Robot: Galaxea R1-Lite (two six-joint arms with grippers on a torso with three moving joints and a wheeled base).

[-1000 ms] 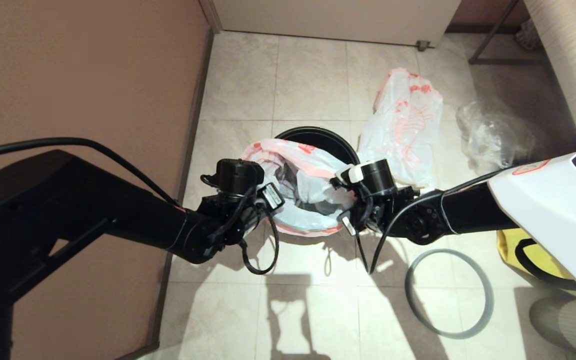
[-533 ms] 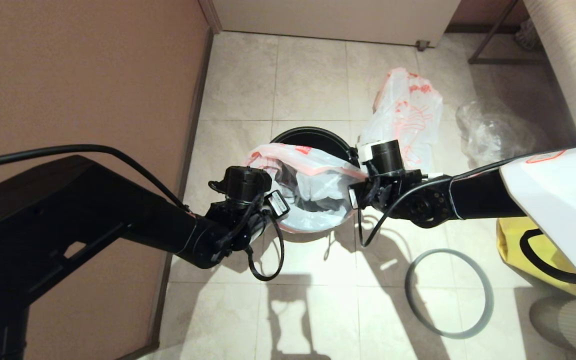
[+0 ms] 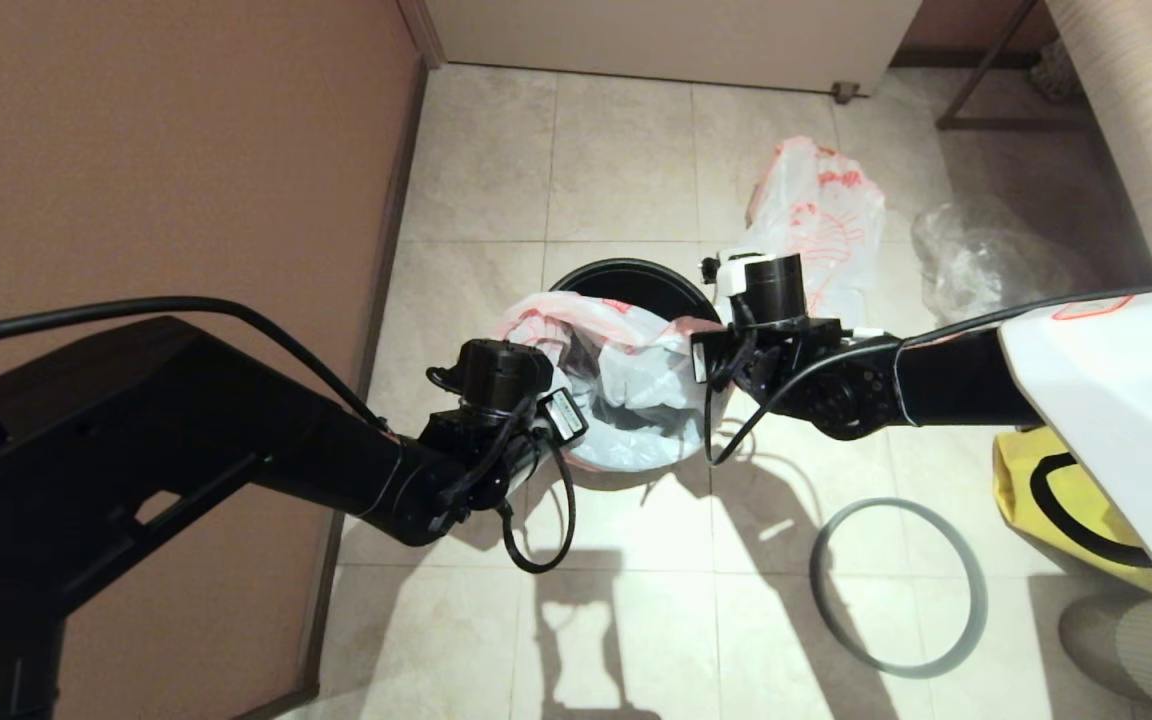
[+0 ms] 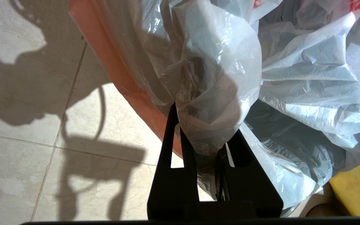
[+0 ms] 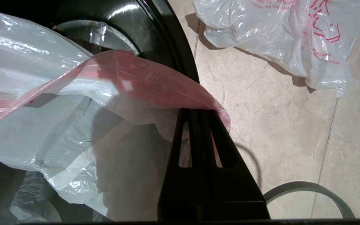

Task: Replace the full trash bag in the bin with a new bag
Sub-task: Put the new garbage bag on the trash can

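Note:
The new bag [image 3: 626, 385], limp white with a pink-red band, hangs spread between both grippers over the near side of the black bin [image 3: 636, 268]. My left gripper [image 4: 206, 125] is shut on a bunched white fold of the bag's left edge. My right gripper [image 5: 198, 112] is shut on the pink band [image 5: 142, 78] at the bag's right edge, just outside the bin's wall [image 5: 164, 37]. The bag's mouth gapes, dark inside. The full trash bag [image 3: 821, 230], white with red-orange drawing, lies on the floor behind the bin to the right.
The grey ring rim [image 3: 896, 585] lies loose on the tiles at the near right. A yellow fabric bag [image 3: 1056, 500] sits by my right arm. A clear plastic bag [image 3: 986, 265] lies at the far right. A brown wall [image 3: 186, 150] runs along the left.
The right gripper has carried the new bag's right edge farther away, over the bin. The right gripper went to the bin's right rim. The bag now covers more of the bin's opening.

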